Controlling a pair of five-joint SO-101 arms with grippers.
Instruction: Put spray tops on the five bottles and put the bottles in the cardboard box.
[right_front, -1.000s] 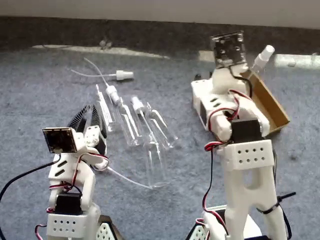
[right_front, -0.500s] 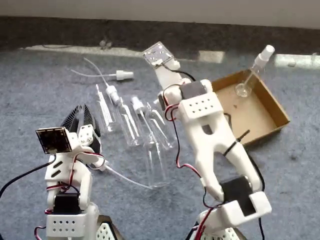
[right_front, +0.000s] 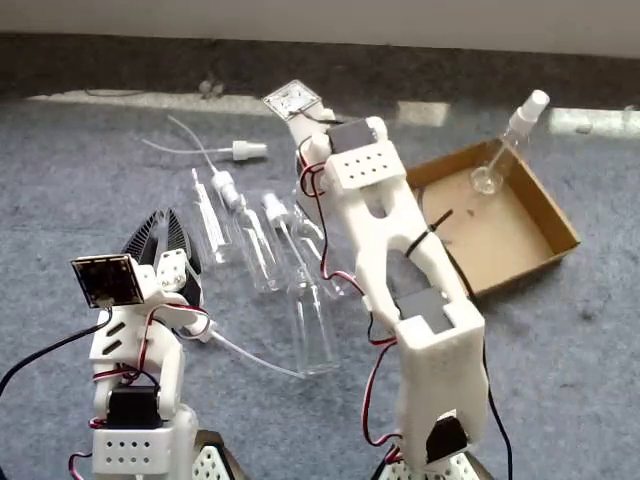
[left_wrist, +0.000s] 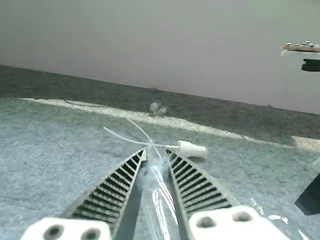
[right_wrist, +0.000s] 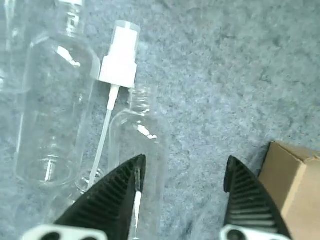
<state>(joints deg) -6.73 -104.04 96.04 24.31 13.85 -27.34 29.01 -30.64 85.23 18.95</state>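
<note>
Right gripper (right_wrist: 186, 162) spread over uncapped bottle (right_wrist: 137, 135); capped bottle (right_front: 505, 145) in box (right_front: 500, 235).

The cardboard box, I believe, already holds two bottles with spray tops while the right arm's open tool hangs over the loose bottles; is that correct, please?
Not quite: the high view shows the cardboard box holding one bottle with a spray top, not two. The rest stands: the right tool is open over the loose bottles.
</note>
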